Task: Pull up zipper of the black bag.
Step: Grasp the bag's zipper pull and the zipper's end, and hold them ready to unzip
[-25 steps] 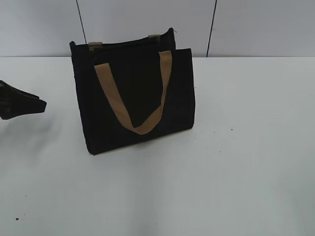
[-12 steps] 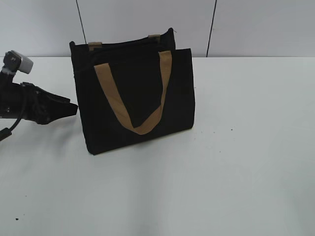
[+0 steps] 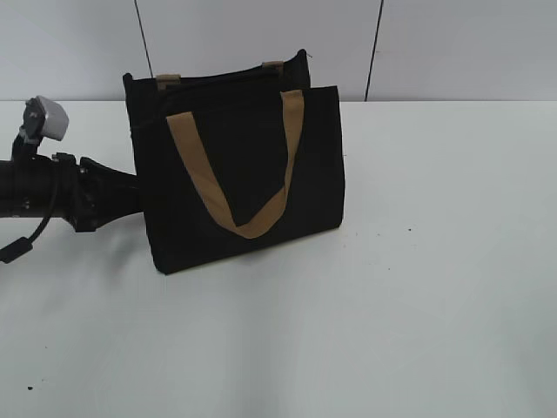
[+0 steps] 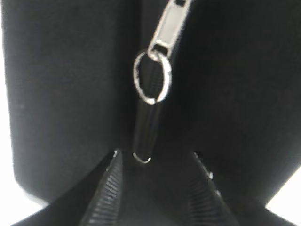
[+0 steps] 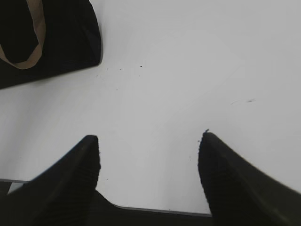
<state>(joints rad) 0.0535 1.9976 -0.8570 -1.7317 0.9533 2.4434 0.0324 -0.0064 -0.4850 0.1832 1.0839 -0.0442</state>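
From the front, one bag stands on the white bench, two tan straps on it, and the left hand is at its left side. Close in, the left hand is spread open around the zipper pull: one silver tab, one ring, one dark strip between the fingers. Close off-centre and it could pinch fabric or slip off. The right hand hangs open over bare bench.
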